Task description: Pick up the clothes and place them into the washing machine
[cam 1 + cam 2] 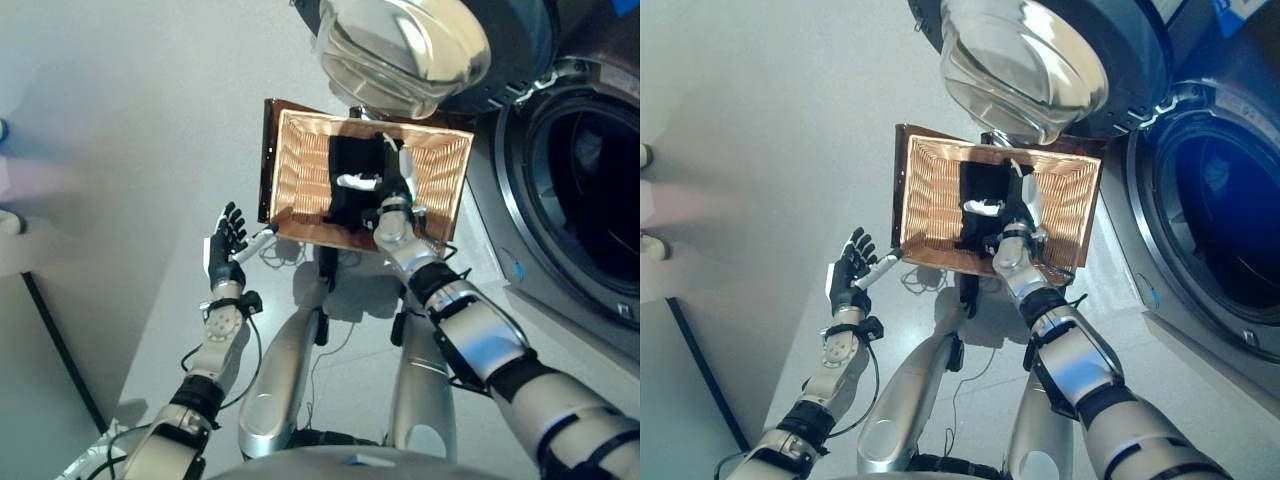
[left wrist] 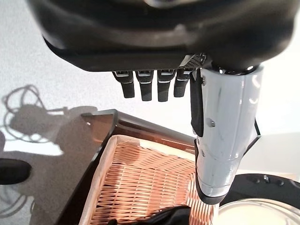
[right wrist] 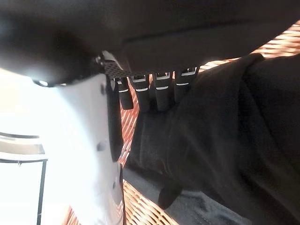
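Black cloth (image 1: 352, 182) lies bunched in the middle of a wicker basket (image 1: 300, 170), dark and creased, covering the centre strip of the weave and running toward the near wall. The right hand's white thumb shows over it in the eye views. Right hand (image 1: 390, 185) is inside the basket, over the cloth; fingers (image 3: 157, 92) straight, pointing down at the fabric, not curled round it, white thumb cover alongside. Basket sits on a dark brown stand, its edges showing beside it. Washer (image 1: 590, 190) stands just to the right w/ drum open; its glass door (image 1: 400, 45) swings out above the basket's far edge. Left hand (image 1: 226, 245) hovers outside the basket's near-left corner, fingers straight, holding nothing.
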Controlling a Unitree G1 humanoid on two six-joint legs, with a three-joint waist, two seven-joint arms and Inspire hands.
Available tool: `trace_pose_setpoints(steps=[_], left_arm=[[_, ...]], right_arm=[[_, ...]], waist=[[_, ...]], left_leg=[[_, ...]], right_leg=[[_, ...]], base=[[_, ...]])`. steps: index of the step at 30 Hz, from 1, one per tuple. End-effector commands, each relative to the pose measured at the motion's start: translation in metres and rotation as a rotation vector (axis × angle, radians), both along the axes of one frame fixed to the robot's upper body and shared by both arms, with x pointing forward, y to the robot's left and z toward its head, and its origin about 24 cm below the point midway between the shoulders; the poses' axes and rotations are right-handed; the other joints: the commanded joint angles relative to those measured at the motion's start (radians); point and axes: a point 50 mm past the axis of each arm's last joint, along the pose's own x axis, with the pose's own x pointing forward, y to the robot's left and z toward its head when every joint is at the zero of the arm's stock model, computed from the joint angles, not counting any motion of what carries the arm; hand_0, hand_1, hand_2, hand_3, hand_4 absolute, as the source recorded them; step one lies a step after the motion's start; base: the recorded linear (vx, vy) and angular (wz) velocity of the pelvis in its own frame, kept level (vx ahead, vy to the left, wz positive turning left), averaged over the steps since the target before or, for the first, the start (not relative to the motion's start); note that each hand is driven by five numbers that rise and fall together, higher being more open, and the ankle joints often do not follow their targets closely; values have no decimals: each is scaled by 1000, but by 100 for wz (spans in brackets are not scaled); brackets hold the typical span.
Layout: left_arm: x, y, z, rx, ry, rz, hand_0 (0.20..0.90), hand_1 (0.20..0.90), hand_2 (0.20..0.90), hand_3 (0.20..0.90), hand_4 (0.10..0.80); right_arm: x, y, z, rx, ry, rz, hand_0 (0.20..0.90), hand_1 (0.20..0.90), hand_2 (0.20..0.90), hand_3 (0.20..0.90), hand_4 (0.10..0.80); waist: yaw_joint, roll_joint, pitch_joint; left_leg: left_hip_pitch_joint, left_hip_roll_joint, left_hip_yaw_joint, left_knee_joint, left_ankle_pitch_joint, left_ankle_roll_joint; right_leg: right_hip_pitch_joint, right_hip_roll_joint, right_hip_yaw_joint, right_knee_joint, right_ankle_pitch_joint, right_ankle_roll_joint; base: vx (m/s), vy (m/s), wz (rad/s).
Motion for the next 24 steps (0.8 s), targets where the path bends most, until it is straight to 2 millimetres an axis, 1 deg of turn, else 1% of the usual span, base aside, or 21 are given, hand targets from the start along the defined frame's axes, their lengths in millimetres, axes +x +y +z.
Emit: trace_pose_setpoints(steps=[1,3,4,7,8,9,10,11,12,13,14,16,17,18,19,20,21,22,24], left_arm=[[1,22,39,30,-212,38,900,900,900,900,800],[1,23,39,27,-213,38,900,900,900,900,800],[3,21,40,22,-215,33,900,900,900,900,800],[5,20,45,24,-232,22,900,900,900,900,800],[5,20,45,24,-232,22,900,900,900,900,800],[5,18,47,20,-239,8,900,900,900,900,800],[6,17,48,18,-246,-1,900,900,900,900,800],[6,17,48,18,-246,-1,900,900,900,900,800],[6,15,49,13,-251,-18,900,900,900,900,800],[6,15,49,13,-251,-18,900,900,900,900,800],[6,14,50,8,-256,-26,900,900,900,900,800],[5,13,49,5,-250,-23,900,900,900,900,800],[6,13,49,4,-249,-24,900,900,900,900,800],[6,13,49,4,-249,-24,900,900,900,900,800],[5,13,47,5,-239,-27,900,900,900,900,800],[5,13,45,4,-234,-28,900,900,900,900,800],[5,13,45,6,-234,-30,900,900,900,900,800],[5,12,45,5,-232,-32,900,900,900,900,800],[5,11,45,5,-232,-40,900,900,900,900,800]], right_arm=[[12,36,46,-171,-109,136,900,900,900,900,800],[13,35,48,-190,-106,131,900,900,900,900,800],[16,28,50,-243,-83,114,900,900,900,900,800],[19,22,50,-328,-59,99,900,900,900,900,800],[19,22,50,-329,-59,99,900,900,900,900,800],[20,18,51,-409,-52,92,900,900,900,900,800],[21,18,52,-454,-48,97,900,900,900,900,800],[21,18,52,-454,-48,97,900,900,900,900,800],[21,18,52,-542,-40,99,900,900,900,900,800],[22,18,53,-542,-40,99,900,900,900,900,800],[23,16,56,-627,-46,95,900,900,900,900,800],[22,17,54,-700,-44,101,900,900,900,900,800],[23,18,56,-738,-51,103,900,900,900,900,800],[23,18,56,-738,-51,103,771,771,771,771,708],[22,18,55,-839,-52,106,502,502,502,502,516],[22,18,54,-906,-54,109,387,387,387,387,433],[22,18,53,-940,-52,109,329,329,329,329,392],[22,18,53,-971,-54,109,200,200,200,200,300],[22,17,51,-1059,-55,109,200,200,200,200,300]], waist=[[72,22,-3],[74,22,-3],[81,25,-3],[89,28,-3],[89,28,-3],[95,30,-3],[99,32,-3],[99,32,-3],[102,36,-3],[103,36,-3],[105,38,-3],[103,38,-3],[105,35,-3],[105,35,-3],[104,33,-3],[101,33,-3],[102,33,-3],[102,33,-3],[102,34,-3]], left_leg=[[-59,-31,11,-33,37,-75],[-64,-32,8,-33,37,-76],[-73,-34,3,-34,40,-76],[-87,-35,-2,-32,42,-75],[-87,-35,-2,-32,42,-75],[-97,-36,-5,-29,42,-75],[-101,-37,-7,-29,43,-75],[-101,-37,-7,-29,43,-75],[-109,-38,-12,-29,45,-75],[-110,-38,-11,-29,45,-75],[-114,-39,-14,-30,47,-76],[-113,-40,-16,-31,46,-76],[-120,-38,-15,-29,47,-77],[-120,-38,-14,-29,47,-77],[-122,-38,-13,-29,48,-77],[-118,-40,-15,-30,47,-77],[-122,-39,-14,-29,49,-77],[-121,-39,-13,-31,49,-78],[-121,-40,-15,-33,49,-78]], right_leg=[[-57,1,-2,26,15,-2],[-59,0,-4,26,14,-2],[-70,-1,-8,30,14,-1],[-78,-3,-10,31,14,0],[-79,-3,-10,31,14,0],[-85,-4,-12,29,15,0],[-87,-4,-12,27,15,0],[-87,-4,-12,27,15,0],[-93,-4,-15,25,15,0],[-94,-4,-15,25,15,0],[-97,-3,-15,24,14,-1],[-95,-4,-17,25,10,-1],[-100,-3,-16,21,15,-2],[-100,-3,-16,21,15,-2],[-102,-1,-14,18,16,-2],[-98,-2,-13,19,13,-1],[-101,0,-12,16,16,-2],[-103,1,-11,16,17,-3],[-102,2,-12,16,16,-3]], base=[[-3,-4,4],[-2,2,6],[0,11,9],[1,20,8],[0,11,5],[0,0,0],[0,0,0],[-6,6,-5],[-6,4,-3],[0,0,0],[0,0,0],[-1,5,2],[-2,5,3],[0,0,0],[0,0,0],[0,0,0],[0,0,0],[0,0,0],[0,0,0]])
